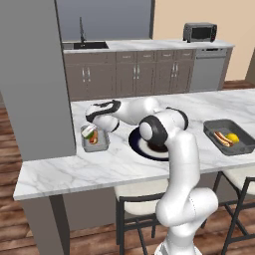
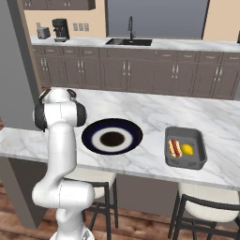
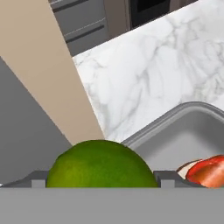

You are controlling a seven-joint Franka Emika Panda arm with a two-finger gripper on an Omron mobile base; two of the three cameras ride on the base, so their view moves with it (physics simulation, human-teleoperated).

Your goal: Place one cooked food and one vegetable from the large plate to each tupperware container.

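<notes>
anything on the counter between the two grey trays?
The large plate, empty, sits between the left tray and the right tray in the left base view; otherwise bare marble.

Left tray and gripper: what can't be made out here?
- Gripper fingertips: hand view, cut off by the bottom edge; whether they touch the green round food is unclear.
- Left tray contents: left base view, partly covered by the hand, too small to identify.
- Large plate: left base view, elbow covers the middle.
</notes>
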